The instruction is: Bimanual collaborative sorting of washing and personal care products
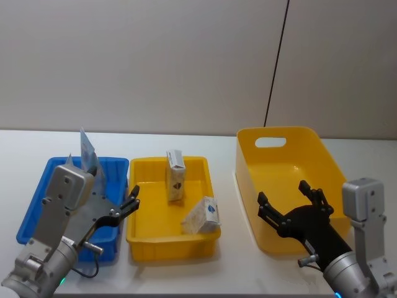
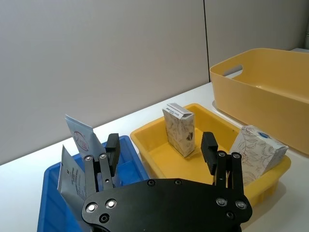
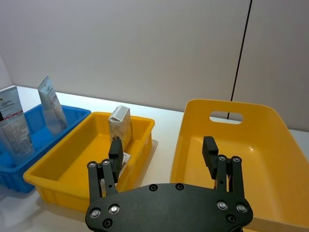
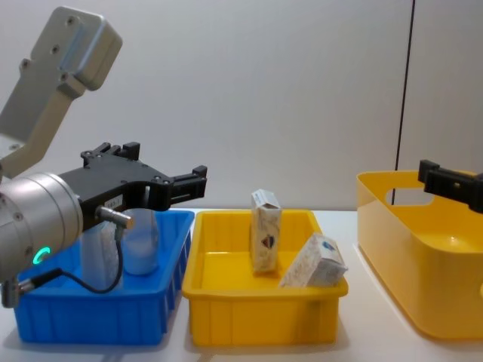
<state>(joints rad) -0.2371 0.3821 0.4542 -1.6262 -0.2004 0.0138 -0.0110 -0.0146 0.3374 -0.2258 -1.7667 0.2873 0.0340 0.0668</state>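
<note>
Two pale blue-grey tubes (image 1: 87, 152) stand in the blue bin (image 1: 37, 205); the left wrist view shows them as tubes (image 2: 82, 137) too. One cream carton (image 1: 175, 177) stands upright in the small yellow bin (image 1: 170, 245), and a second carton (image 1: 203, 215) leans against its right wall. My left gripper (image 1: 115, 189) hovers open above the blue bin's front right corner, holding nothing. Over the front of the large yellow bin (image 1: 248, 186), my right gripper (image 1: 283, 194) is open and empty.
The three bins sit in a row on a white table, blue at the left, large yellow bin (image 3: 270, 145) at the right with nothing in it. A grey wall with a dark vertical seam stands behind. A strip of bare table runs along the front.
</note>
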